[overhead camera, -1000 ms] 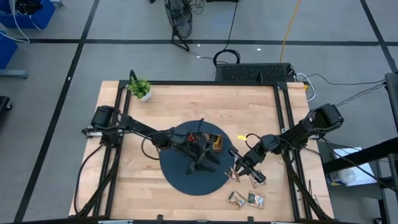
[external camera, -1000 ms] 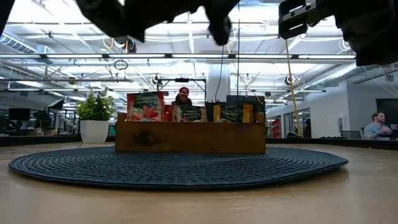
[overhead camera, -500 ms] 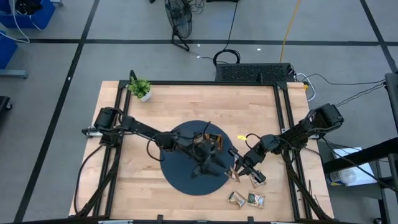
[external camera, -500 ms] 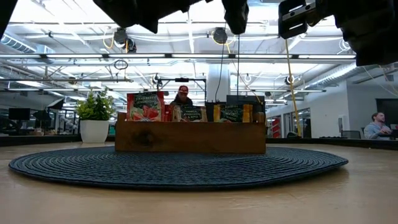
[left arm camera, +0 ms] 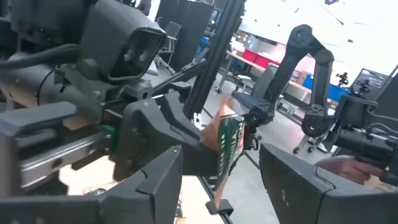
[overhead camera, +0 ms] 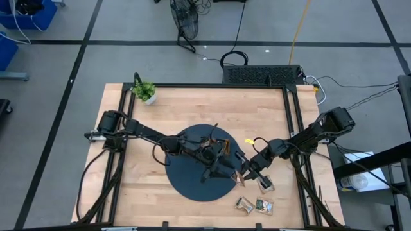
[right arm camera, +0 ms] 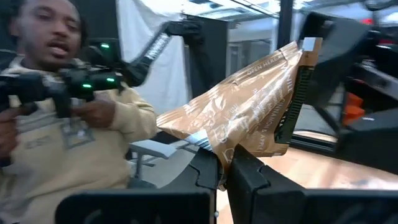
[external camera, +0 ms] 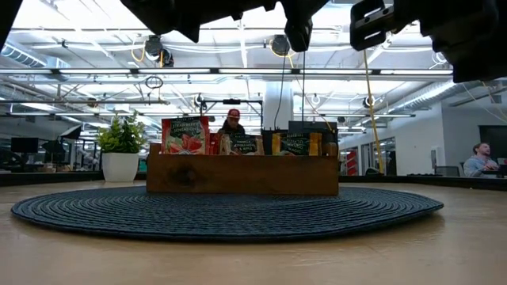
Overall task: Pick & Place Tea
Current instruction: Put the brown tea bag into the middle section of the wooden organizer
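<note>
The left gripper [overhead camera: 232, 172] is beside the sachet [right arm camera: 249, 99] pinched in the right gripper [overhead camera: 244, 178] — jaws half-spread around it — a handover looks imminent

You have a light wooden desk [overhead camera: 192, 106] under the overhead camera. A round dark woven mat [overhead camera: 186, 183] lies at its middle, and a brown wooden tray [external camera: 242, 176] stands on the mat. A small green potted plant [overhead camera: 145, 91] sits near the desk's far left corner. Beyond the desk, a person in a cream sweatshirt [right arm camera: 68, 140] holds a dark controller [right arm camera: 74, 87].
</note>
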Available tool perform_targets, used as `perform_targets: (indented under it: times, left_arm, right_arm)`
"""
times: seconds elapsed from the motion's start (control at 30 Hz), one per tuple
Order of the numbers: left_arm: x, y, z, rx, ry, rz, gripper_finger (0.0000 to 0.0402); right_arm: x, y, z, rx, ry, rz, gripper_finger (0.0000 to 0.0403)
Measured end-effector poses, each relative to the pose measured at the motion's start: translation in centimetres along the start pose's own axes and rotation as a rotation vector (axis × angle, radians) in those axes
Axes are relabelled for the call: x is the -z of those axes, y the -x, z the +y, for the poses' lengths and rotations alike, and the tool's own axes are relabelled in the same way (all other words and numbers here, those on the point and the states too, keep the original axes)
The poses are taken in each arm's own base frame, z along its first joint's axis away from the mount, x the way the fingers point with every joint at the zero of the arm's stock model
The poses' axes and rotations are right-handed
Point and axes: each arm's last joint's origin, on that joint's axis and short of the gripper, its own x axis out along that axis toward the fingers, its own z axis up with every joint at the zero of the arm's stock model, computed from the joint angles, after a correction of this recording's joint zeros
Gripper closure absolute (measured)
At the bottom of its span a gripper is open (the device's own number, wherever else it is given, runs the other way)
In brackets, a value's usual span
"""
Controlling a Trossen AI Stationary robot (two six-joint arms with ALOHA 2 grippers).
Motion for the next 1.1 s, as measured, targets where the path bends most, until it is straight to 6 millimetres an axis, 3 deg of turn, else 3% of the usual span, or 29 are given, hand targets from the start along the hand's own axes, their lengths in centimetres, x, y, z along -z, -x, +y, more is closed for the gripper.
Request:
perform_targets:
  times: [0.83, 0.97, 1.1]
  left_arm:
    - [0.24, -0.02, 0.01, -0.013, -0.041, 0.02, 0.0191]
    - [0.33, -0.02, 0.0, -0.009, -0.064, 0.028, 0.0231]
    - [0.34, -0.01, -0.08, 0.022, -0.093, 0.037, 0.032]
  right_arm:
    - [0.08, 0.14, -0.58, 0.101, -0.018, 0.004, 0.0399]
    - [0.1, 0.14, -0.59, 0.101, -0.019, 0.007, 0.0399]
    - [0.12, 0.14, -0.55, 0.097, -0.02, 0.008, 0.0399]
